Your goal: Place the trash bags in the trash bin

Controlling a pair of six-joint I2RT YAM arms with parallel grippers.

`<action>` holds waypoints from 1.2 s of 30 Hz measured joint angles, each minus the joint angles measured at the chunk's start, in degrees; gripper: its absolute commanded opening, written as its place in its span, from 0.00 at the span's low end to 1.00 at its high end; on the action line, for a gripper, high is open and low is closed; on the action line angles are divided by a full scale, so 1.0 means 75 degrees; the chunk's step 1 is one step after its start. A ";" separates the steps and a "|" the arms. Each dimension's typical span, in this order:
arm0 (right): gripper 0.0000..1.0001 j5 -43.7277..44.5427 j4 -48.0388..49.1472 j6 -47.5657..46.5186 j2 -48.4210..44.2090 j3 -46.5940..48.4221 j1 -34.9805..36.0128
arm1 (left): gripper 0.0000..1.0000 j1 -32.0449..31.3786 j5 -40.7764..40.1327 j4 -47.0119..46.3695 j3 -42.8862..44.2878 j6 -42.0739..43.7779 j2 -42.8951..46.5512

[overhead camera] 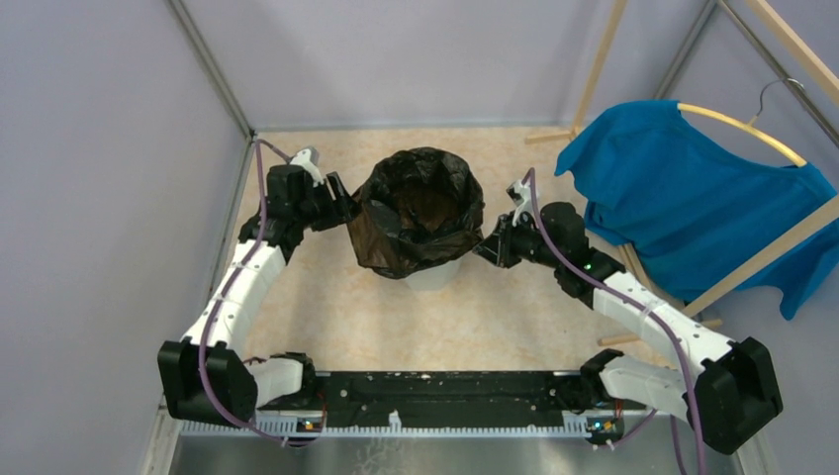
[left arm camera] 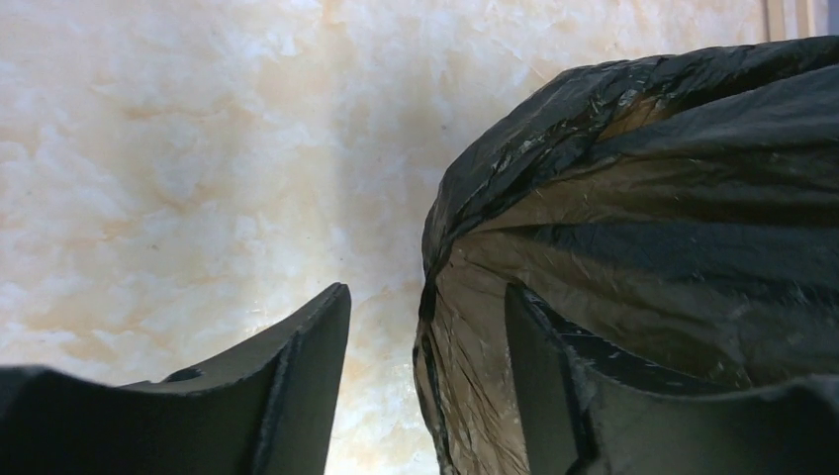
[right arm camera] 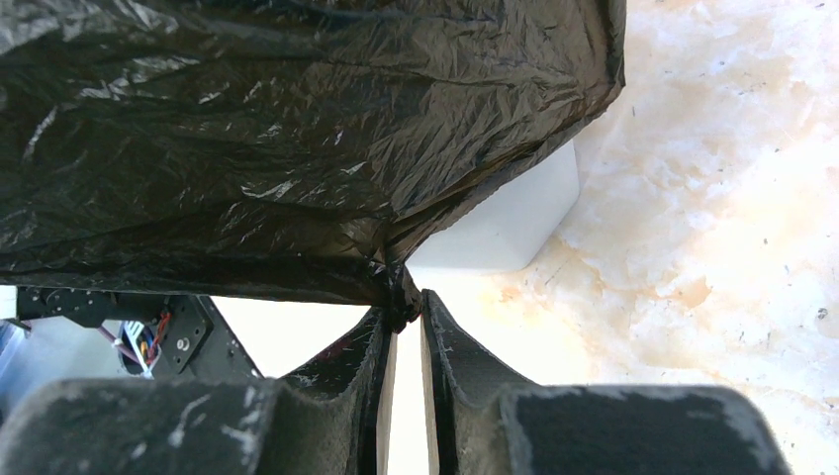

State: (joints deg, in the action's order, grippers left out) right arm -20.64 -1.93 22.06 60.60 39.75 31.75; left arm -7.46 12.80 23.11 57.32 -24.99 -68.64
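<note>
Right wrist view, right gripper [right arm camera: 404, 309]: jaws pressed almost together, with only a thin slit between them. The tips pinch a gathered fold at the lower edge of the trash bag [right arm camera: 297, 129].
Left wrist view, left gripper [left arm camera: 427, 297]: jaws spread wide and clamped on nothing. The bag's bunched hem hangs in the gap, close to the inner face of one finger [left arm camera: 554, 396]. I cannot tell whether hem and finger touch. The other finger [left arm camera: 297, 376] stands apart from the bag, over bare table.
Trash bag, look: glossy black and wrinkled, with brownish patches where light passes through the stretched plastic.
Trash bag, place: its mouth gapes upward over the top of the trash bin [overhead camera: 435, 275]. Its skirt hangs down the outside, lowest on the near-left side.
Trash bin: white and upright in the middle of the table. From above, only its lower part shows beneath the bag. In the right wrist view a white corner of it shows under the bag's edge, just beyond the pinching tips.
Arms: the left gripper sits at the bag's left flank. The right gripper is at the bag's lower right edge, so bag and bin lie between the two.
Table [overhead camera: 326, 297]: marbled beige surface.
Blue T-shirt [overhead camera: 683, 188]: draped on a hanger [overhead camera: 742, 124] on a wooden rack [overhead camera: 752, 267] at the far right, well apart from the bin.
</note>
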 measured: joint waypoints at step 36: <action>0.30 -0.0079 -0.0067 0.0283 0.0242 -0.0082 0.0003 | 0.49 0.0064 0.1425 -0.0434 -0.1384 -0.0522 -0.0647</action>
State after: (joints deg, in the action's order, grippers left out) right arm -21.23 -2.44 24.18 62.41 39.13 31.77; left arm -6.98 23.49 19.86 46.94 -28.91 -73.49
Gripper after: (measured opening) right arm 0.197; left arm 0.380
